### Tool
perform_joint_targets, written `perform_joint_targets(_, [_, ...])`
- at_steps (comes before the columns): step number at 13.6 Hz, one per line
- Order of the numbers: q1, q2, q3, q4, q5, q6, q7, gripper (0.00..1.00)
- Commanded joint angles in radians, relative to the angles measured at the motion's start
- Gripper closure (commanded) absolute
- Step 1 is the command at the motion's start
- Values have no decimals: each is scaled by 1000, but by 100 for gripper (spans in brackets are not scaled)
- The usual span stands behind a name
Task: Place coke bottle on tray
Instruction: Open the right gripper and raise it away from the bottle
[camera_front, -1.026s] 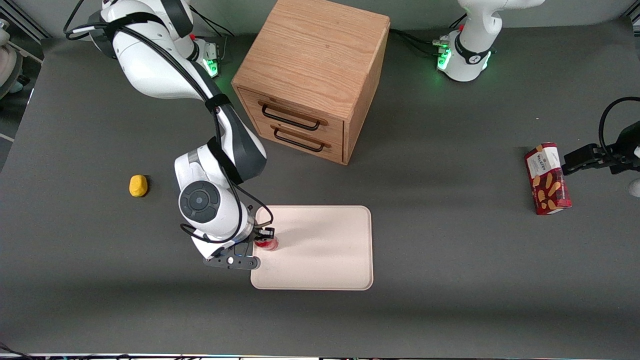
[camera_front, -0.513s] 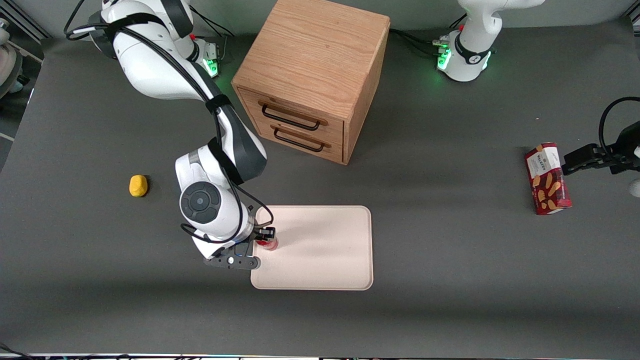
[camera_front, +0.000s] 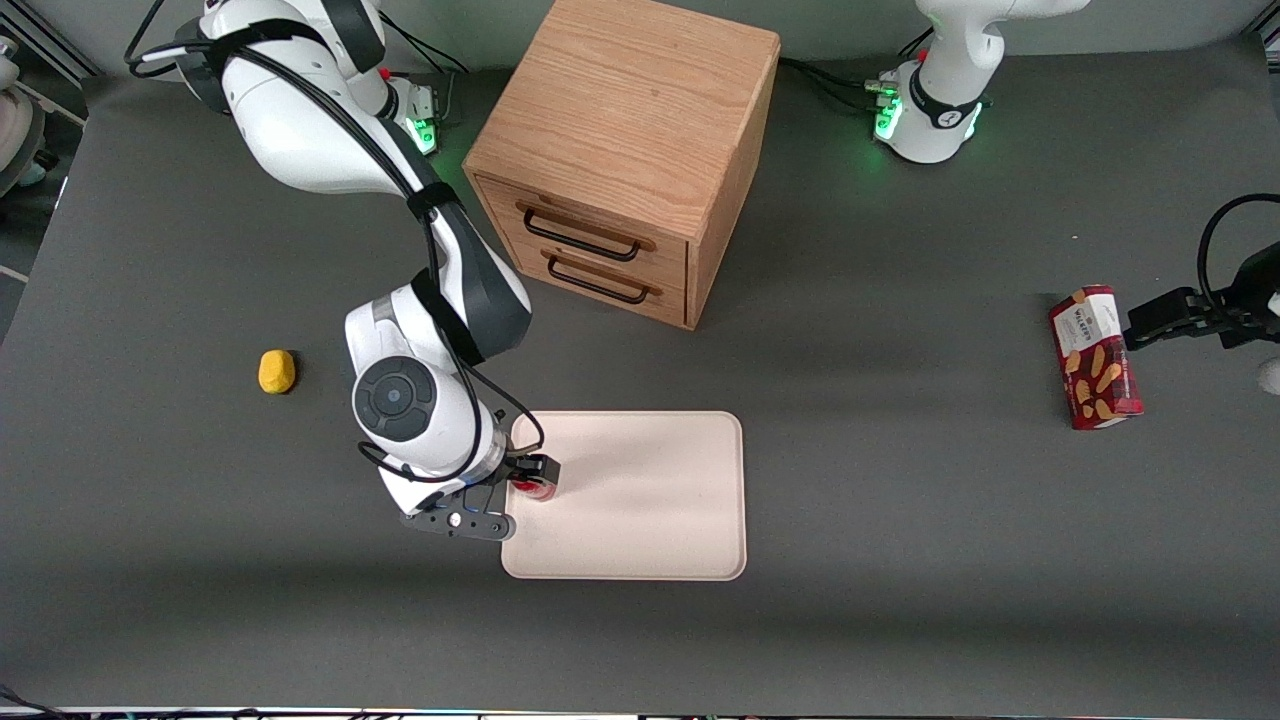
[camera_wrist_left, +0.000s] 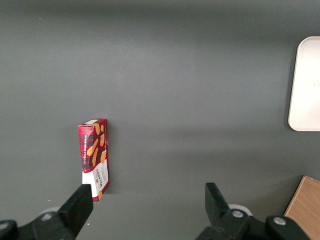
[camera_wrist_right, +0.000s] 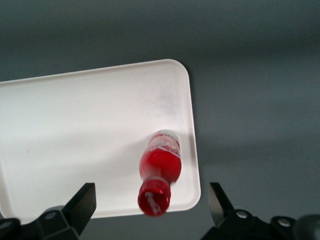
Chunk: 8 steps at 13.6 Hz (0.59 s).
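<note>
The coke bottle (camera_front: 536, 489), small, red and glossy with a red cap, stands upright on the pale cream-pink tray (camera_front: 640, 500), close to the tray's edge at the working arm's end. In the right wrist view the bottle (camera_wrist_right: 160, 167) stands on the tray (camera_wrist_right: 90, 130) near a rounded corner. My gripper (camera_wrist_right: 151, 199) hovers right above the cap. It is open, and its fingers (camera_wrist_right: 86, 200) stand wide apart on either side, clear of the bottle. In the front view the gripper (camera_front: 528, 480) is over the bottle. The tray's edge also shows in the left wrist view (camera_wrist_left: 306, 85).
A wooden drawer cabinet (camera_front: 620, 160) with two closed drawers stands farther from the front camera than the tray. A yellow lump (camera_front: 277, 371) lies toward the working arm's end. A red snack box (camera_front: 1095, 357) lies toward the parked arm's end, also in the left wrist view (camera_wrist_left: 94, 159).
My wrist has shifted slightly and risen a little. The bottle has stayed in place on the tray.
</note>
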<state>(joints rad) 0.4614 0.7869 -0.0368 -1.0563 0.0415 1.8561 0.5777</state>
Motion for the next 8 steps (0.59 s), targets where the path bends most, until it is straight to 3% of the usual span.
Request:
perform_joint_targets(1, [13, -96, 1, -16, -15, -102, 31, 0])
perform_joint_targets(8, [14, -320, 3, -18, -14, -382, 28, 0])
